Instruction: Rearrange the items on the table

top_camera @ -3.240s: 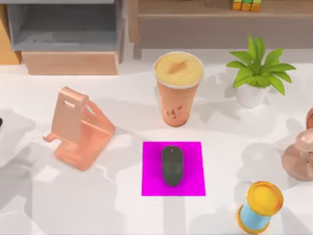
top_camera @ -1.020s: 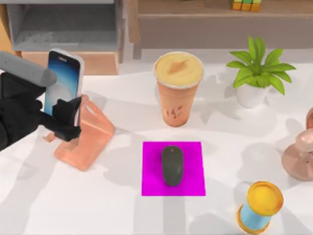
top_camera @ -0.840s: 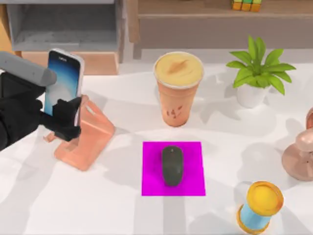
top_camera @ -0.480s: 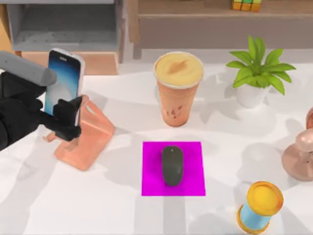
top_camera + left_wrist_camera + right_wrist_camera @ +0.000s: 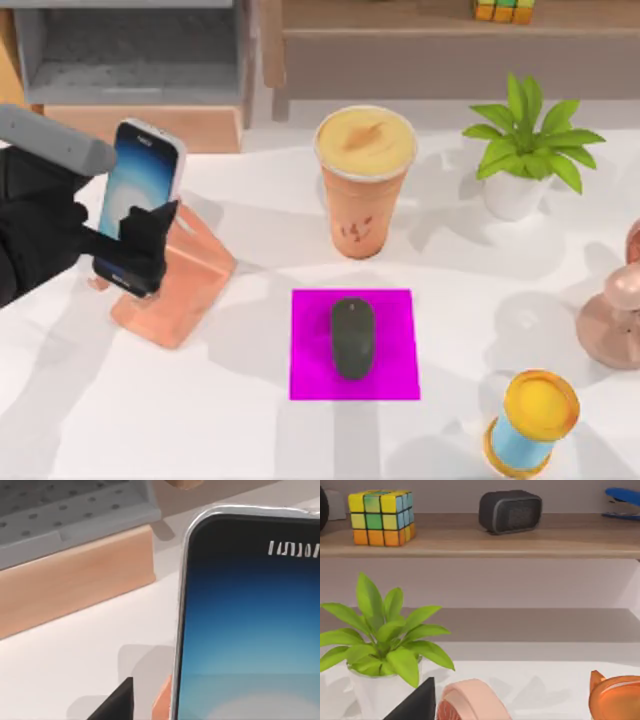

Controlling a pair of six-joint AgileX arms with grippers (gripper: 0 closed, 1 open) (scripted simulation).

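My left gripper is open beside the smartphone, whose blue-white screen faces up and leans back over the salmon phone stand at the table's left. In the left wrist view the smartphone looms close, with a sliver of the stand beside it. The dark grey mouse lies on the magenta mat in the middle. Behind it stands the orange drink cup. A dark part of my right gripper shows in front of the plant.
The potted plant stands at the back right, a yellow-ended blue spool at the front right and a copper-coloured object at the right edge. A wooden block and a shelf unit line the back.
The left gripper has shifted the smartphone a little right and lower, and the phone now tilts back against the stand. Mouse, cup and the rest have not moved.
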